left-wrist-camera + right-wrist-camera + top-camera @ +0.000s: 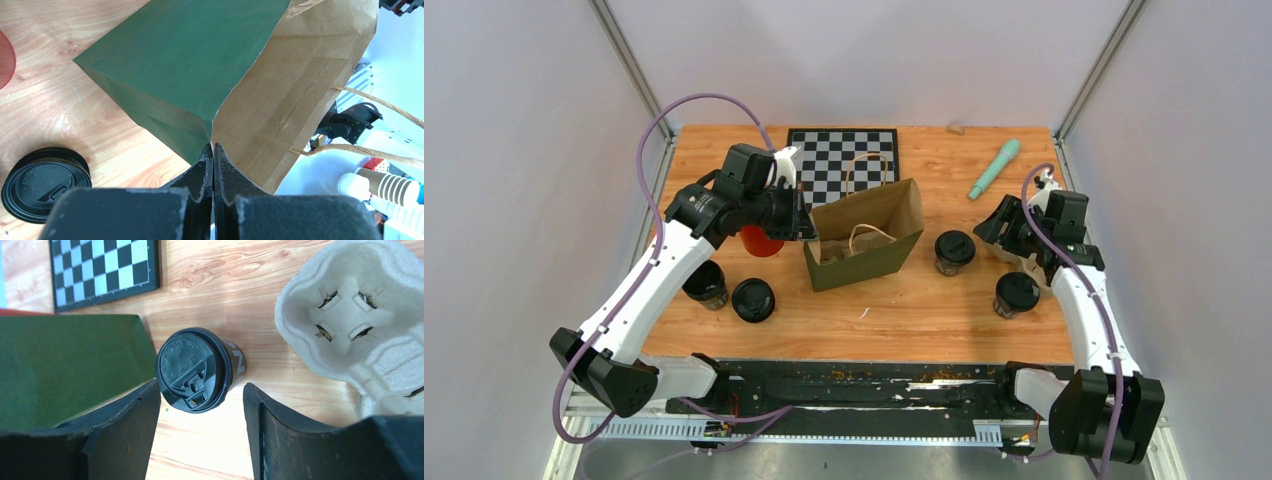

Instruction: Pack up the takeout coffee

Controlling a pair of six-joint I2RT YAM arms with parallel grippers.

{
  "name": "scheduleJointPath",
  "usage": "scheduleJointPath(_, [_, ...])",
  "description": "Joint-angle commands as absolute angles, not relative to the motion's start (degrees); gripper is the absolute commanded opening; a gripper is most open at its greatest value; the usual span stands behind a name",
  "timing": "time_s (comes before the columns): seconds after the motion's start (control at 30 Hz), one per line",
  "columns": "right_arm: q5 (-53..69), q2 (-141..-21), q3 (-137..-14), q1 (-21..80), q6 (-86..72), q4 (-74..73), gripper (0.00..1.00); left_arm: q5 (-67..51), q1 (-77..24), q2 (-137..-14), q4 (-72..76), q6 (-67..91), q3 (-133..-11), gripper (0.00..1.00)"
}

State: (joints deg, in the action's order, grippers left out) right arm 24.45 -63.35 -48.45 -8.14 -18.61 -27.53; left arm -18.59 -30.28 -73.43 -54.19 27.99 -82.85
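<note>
The paper bag point(864, 240), green outside and brown inside, stands open at the table's middle. My left gripper point(808, 226) is shut on the bag's left rim; the left wrist view shows the jaws point(214, 146) pinching the rim where green point(175, 60) meets brown. Two coffee cups with black lids point(707, 283) point(753, 299) stand left of the bag, one of them in the left wrist view point(46, 182). Two more stand right of it point(954, 250) point(1016, 293). My right gripper point(996, 232) is open and empty, with a cup point(197, 369) just ahead of its jaws point(201, 387).
A red cup point(761, 241) is partly hidden behind the left arm. A pulp cup tray point(360, 325) lies right of the right gripper. A chessboard point(844, 165) lies behind the bag and a teal tool point(994, 168) at the back right.
</note>
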Motion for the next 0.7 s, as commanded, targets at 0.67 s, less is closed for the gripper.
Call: scheduleJointPath(0.67, [22.11, -60.81, -41.15, 7.03, 19.34, -15.86, 0.94, -21.53, -30.1, -70.44, -53.03, 28.14, -82.27, 0.02])
